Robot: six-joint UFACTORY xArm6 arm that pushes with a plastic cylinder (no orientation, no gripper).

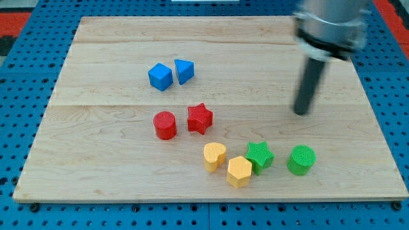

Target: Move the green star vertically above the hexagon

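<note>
The green star (260, 155) lies near the view's bottom, touching the upper right side of the yellow hexagon (239, 171). My tip (300, 112) is above and to the right of the star, well apart from it and from every block. The rod rises from the tip toward the view's top right.
A yellow heart (214, 156) lies left of the hexagon. A green cylinder (301, 160) is right of the star. A red cylinder (165, 124) and a red star (199, 118) sit mid-board. A blue cube (160, 76) and a blue triangular block (184, 71) lie further up on the wooden board (96, 160).
</note>
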